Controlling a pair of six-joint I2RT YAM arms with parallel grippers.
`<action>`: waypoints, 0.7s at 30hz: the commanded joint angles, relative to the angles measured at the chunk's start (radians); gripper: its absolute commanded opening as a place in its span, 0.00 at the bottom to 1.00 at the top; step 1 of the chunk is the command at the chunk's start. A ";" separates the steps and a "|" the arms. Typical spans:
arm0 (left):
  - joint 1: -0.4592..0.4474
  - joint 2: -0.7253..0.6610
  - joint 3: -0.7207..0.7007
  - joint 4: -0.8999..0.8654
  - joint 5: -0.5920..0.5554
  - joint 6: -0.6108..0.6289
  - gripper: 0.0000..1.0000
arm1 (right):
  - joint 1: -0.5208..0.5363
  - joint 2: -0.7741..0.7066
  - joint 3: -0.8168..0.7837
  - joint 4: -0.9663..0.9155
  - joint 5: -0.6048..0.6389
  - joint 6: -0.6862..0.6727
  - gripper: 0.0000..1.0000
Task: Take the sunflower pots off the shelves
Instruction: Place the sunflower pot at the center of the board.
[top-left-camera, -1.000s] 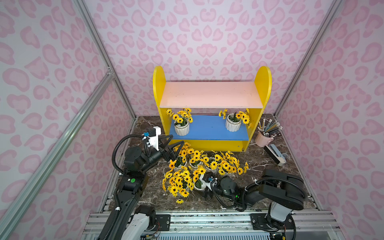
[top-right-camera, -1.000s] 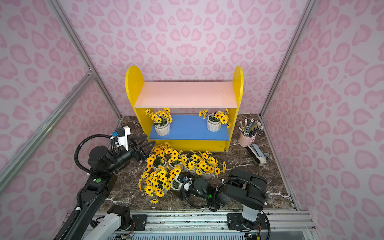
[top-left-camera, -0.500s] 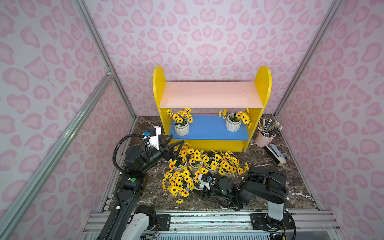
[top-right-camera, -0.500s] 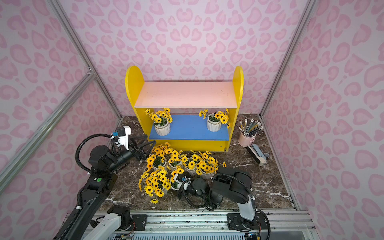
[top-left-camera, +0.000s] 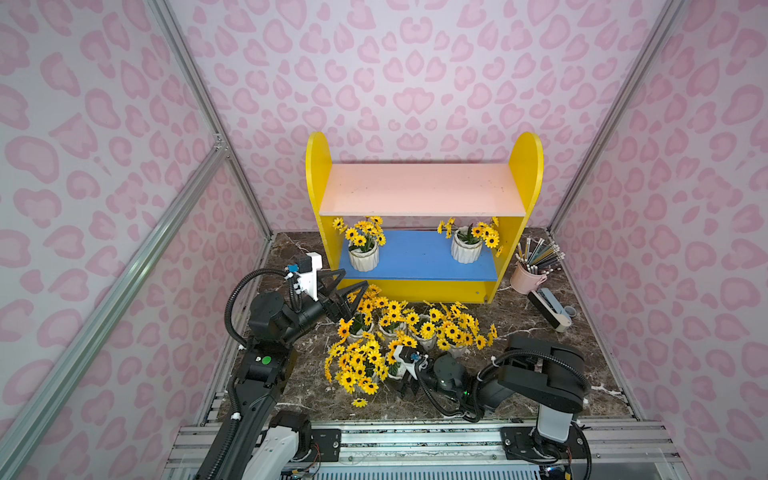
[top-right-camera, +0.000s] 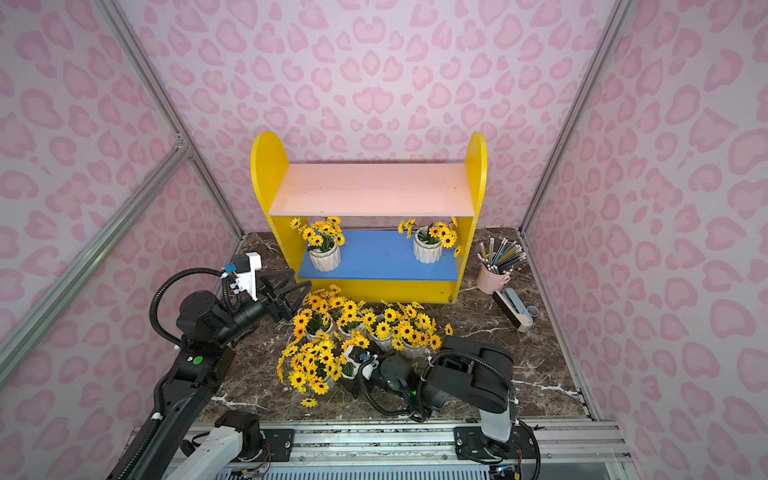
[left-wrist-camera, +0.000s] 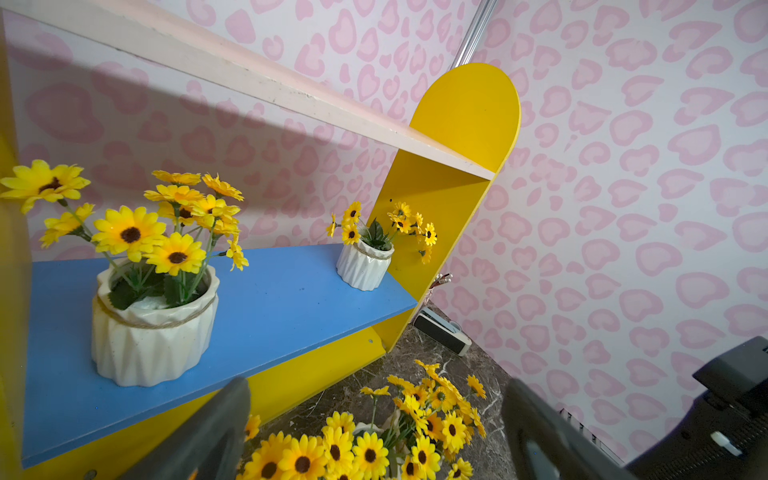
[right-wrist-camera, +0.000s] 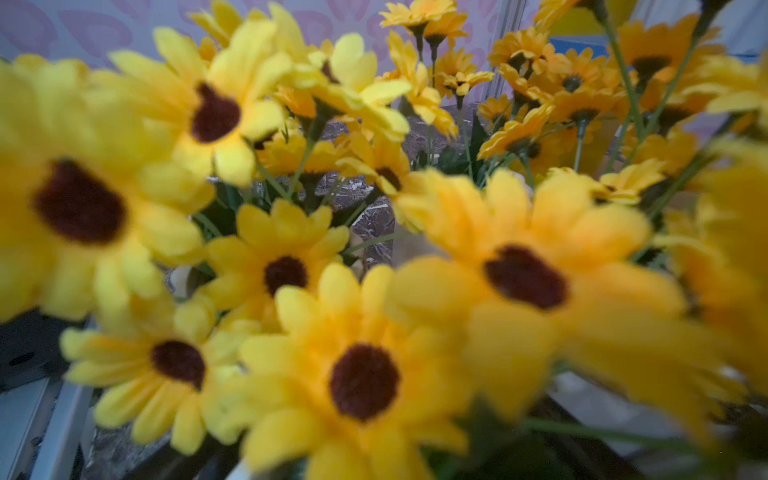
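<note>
Top views: two sunflower pots (top-left-camera: 363, 257) stand on the shelves' (top-left-camera: 419, 189) blue board (top-left-camera: 415, 255); others crowd the floor (top-left-camera: 540, 332); right gripper (top-left-camera: 402, 379) buried among them, spread or pinching I cannot tell
Left wrist: left gripper (left-wrist-camera: 376, 382) spread, empty, facing past the near pot (left-wrist-camera: 153, 324); next, probably reach in and straddle its body
Right wrist: only blurred flowers (right-wrist-camera: 361, 374)
</note>
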 joint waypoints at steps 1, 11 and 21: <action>-0.001 -0.003 0.007 0.013 -0.002 0.007 0.96 | 0.007 -0.027 -0.004 -0.015 0.038 0.002 0.99; -0.001 -0.017 0.010 0.005 -0.009 0.012 0.96 | 0.033 -0.178 -0.033 -0.199 0.113 -0.024 0.99; -0.001 -0.032 0.013 0.003 -0.013 0.017 0.96 | 0.039 -0.490 -0.075 -0.566 0.135 -0.026 0.99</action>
